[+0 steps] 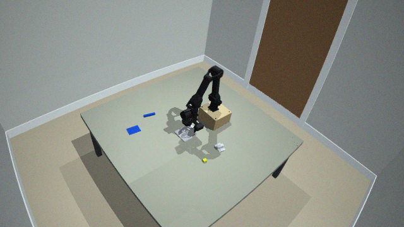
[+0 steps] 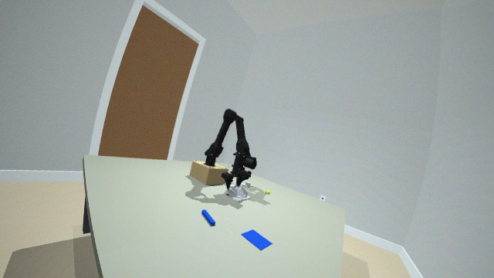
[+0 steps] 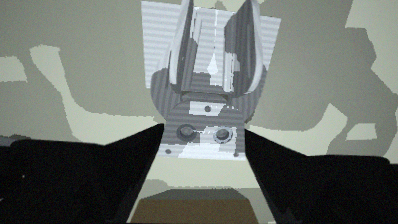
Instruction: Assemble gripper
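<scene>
Housing plate (image 1: 192,125) (image 2: 233,187) (image 3: 204,149), clamped in the end effector (image 1: 192,125) (image 2: 233,187) (image 3: 202,130), overlaps the gripper base (image 1: 181,135) (image 2: 243,199) (image 3: 154,45) from above (whether level, I cannot tell).

The claw (image 1: 194,126) (image 2: 236,184) (image 3: 202,130) is cut off by the wrist picture's lower corners, and in the top picture the arm above it hides part of the pale assembly (image 1: 185,133) (image 2: 238,194) (image 3: 210,85), whose upright jaws run past the wrist picture's upper edge. Whether the gear teeth mesh is too small to tell, and the bench (image 1: 151,151) (image 2: 162,239) loses its near edge beyond the bottom of the top and exterior pictures.
</scene>
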